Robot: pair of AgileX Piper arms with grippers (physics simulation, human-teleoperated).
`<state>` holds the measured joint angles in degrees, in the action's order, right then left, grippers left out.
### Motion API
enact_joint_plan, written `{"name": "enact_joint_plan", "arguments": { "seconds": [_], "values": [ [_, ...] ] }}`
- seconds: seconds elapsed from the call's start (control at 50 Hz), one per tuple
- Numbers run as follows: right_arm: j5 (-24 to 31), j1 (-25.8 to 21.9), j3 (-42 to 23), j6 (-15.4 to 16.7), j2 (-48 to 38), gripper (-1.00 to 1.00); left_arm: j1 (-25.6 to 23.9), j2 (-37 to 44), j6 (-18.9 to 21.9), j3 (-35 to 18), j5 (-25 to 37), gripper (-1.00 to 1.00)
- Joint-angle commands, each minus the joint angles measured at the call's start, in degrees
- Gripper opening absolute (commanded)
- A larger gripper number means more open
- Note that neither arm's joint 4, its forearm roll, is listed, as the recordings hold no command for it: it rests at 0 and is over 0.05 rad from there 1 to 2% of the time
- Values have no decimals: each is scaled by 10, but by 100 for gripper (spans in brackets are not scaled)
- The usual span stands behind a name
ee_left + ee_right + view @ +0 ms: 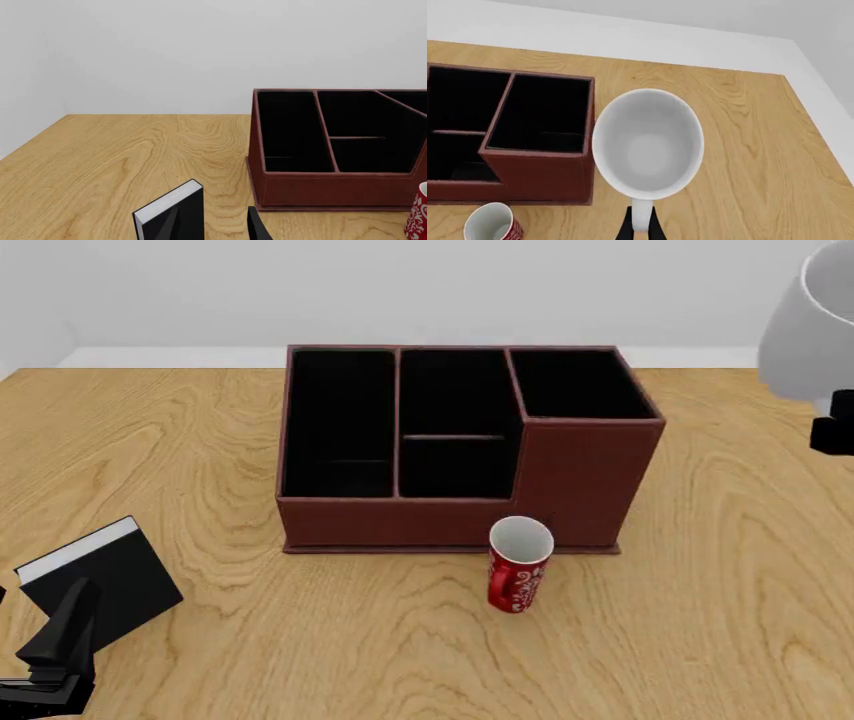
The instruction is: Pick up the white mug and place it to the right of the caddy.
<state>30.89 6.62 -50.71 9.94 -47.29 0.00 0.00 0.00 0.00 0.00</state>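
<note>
The white mug (807,330) hangs high in the air at the far right of the front view, right of the caddy and well above the table. My right gripper (834,430) is shut on the mug's handle. The right wrist view looks down into the mug (647,145), with the handle pinched by the right gripper (640,224). The reddish-brown caddy (587,470) stands mid-table with its taller section at the right; it also shows in the right wrist view (537,175) and the left wrist view (333,190). My left gripper (54,650) is open and empty at the near left.
A red mug with white swirls (518,565) stands upright just in front of the caddy's taller section. A black book with white pages (100,580) lies at the near left beside my left gripper. Bare wood table (747,570) lies right of the caddy.
</note>
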Motion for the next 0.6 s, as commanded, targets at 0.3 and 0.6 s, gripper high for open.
{"name": "enact_joint_plan", "arguments": {
  "seconds": [0.3,0.6],
  "values": [
    [-45,6,1,-22,-110,-100,0,0,0,0,0,100],
    [-46,3,-12,-46,-153,-100,0,0,0,0,0,100]
  ]
}}
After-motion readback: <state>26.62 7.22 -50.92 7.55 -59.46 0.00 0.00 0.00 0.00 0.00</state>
